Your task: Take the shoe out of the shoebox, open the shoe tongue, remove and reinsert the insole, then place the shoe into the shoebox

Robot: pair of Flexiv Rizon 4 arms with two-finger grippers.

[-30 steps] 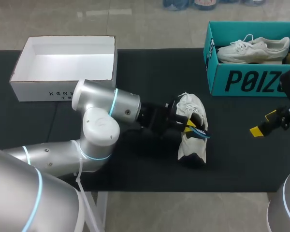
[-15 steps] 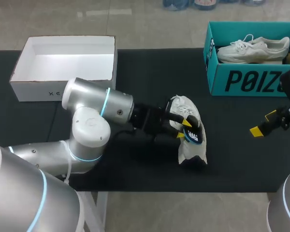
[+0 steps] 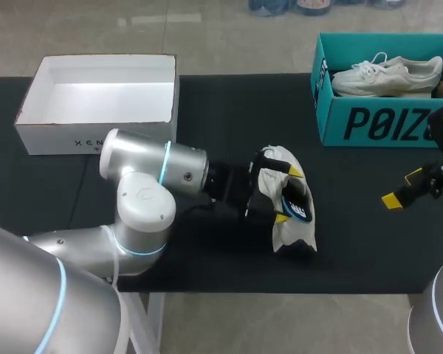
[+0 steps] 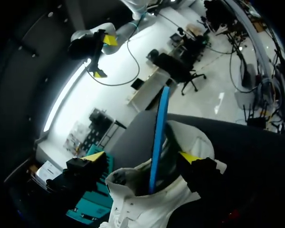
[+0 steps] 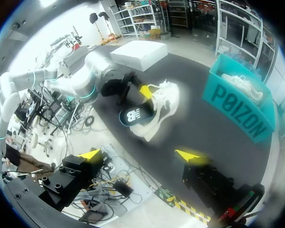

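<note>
Spreading over the last second, the fingers of the left gripper (image 3: 288,195) now stand wide apart astride the white shoe (image 3: 286,233) near the table (image 3: 369,254)'s front edge. Only the left wrist view shows the insole (image 4: 157,133) edge-on between them, touching neither. By the right edge, the right gripper (image 3: 402,188) hangs open, empty.

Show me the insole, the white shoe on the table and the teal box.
insole (image 3: 296,209), head view, on its dark face at the shoe's opening.
white shoe (image 3: 289,234), head view, on its white end toward the table's edge.
teal box (image 3: 332,122), head view, on its front wall.
</note>
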